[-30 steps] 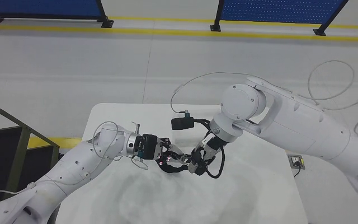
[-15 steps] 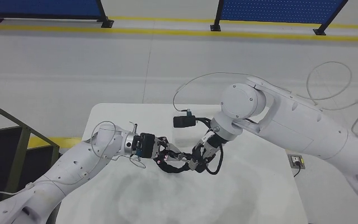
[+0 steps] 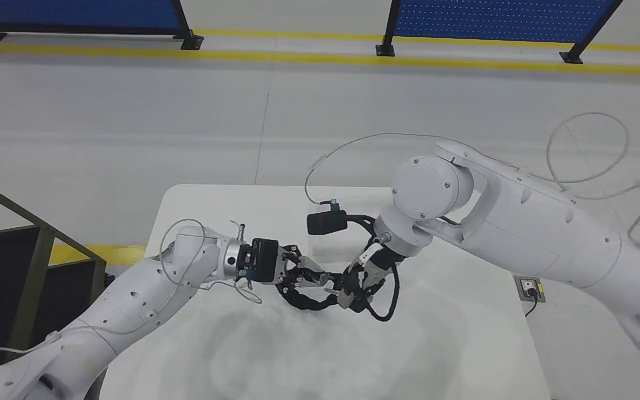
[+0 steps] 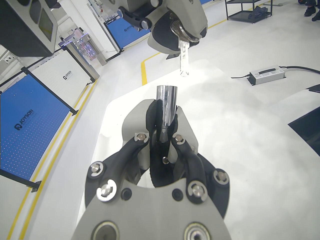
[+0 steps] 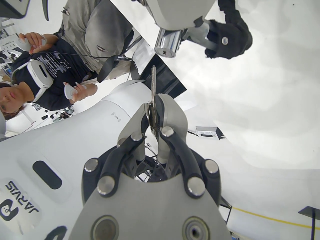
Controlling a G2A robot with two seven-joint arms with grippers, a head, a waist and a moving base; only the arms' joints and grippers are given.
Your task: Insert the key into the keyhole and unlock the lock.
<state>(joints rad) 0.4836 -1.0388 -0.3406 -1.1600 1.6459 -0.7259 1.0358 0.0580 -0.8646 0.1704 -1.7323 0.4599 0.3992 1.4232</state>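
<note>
Left wrist view: left claw (image 4: pixel 163 117) clamps the lock (image 4: pixel 167 101), right claw (image 4: pixel 182 38) pinches the key (image 4: pixel 183 62).

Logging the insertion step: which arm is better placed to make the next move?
Probably the right: the right gripper is shut on the key, blade aimed at the keyhole but short of it; the left gripper holds the lock.

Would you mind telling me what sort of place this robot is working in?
Probably a robotics test hall or factory-floor lab: blue partition panels fence off the bay, yellow lines mark the floor, and a black metal shelf rack stands in the open room.
</note>
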